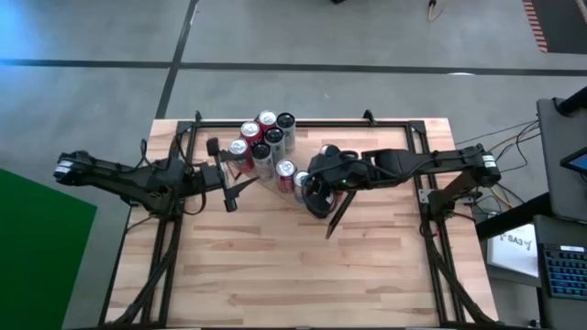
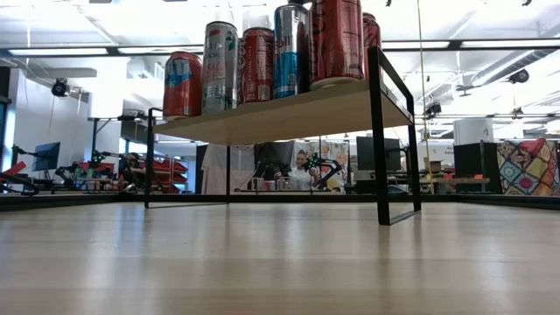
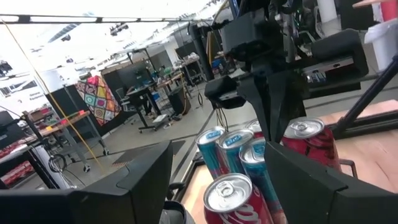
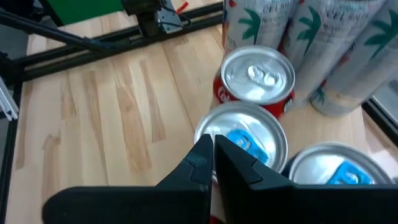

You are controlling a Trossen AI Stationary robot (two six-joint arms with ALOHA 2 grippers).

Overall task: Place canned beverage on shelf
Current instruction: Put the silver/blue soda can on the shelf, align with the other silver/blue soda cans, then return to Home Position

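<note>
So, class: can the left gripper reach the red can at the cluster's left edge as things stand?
Probably yes. The left gripper is open beside the red can, with nothing between them; the right gripper is shut, off at the far side.

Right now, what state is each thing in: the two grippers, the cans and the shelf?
Left gripper: open, empty, beside the can cluster.
Right gripper: shut, holding nothing, fingertips above a can top.
Cans: upright, clustered together on the shelf.
Red can: upright, unopened, tab flat.
Shelf: standing level on the table, loaded with cans.
</note>
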